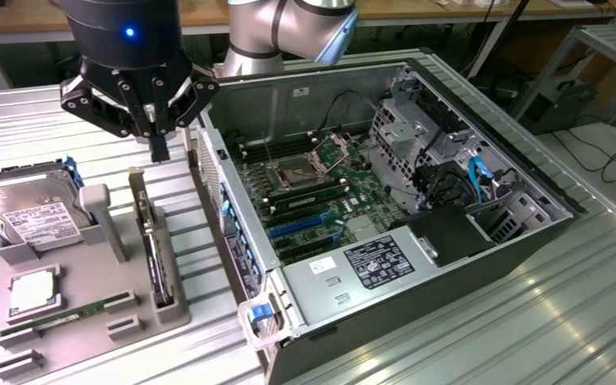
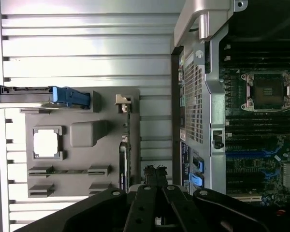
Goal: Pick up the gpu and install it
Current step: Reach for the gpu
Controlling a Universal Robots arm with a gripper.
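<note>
Currently the gripper [image 1: 160, 151] is seen clenched, nothing caught between its fingertips, and is poised above the grey holder tray [image 1: 94, 273], over its edge beside the open computer case [image 1: 394, 200]. The gpu [image 1: 156, 257] is seated on edge in a slot along that same tray edge, apart from the fingertips

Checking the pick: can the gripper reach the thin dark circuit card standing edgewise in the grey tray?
Probably yes: the black gripper hangs shut above and slightly aside of the dark gpu card, whose top edge is uncovered; the open computer case stands clear.
</note>
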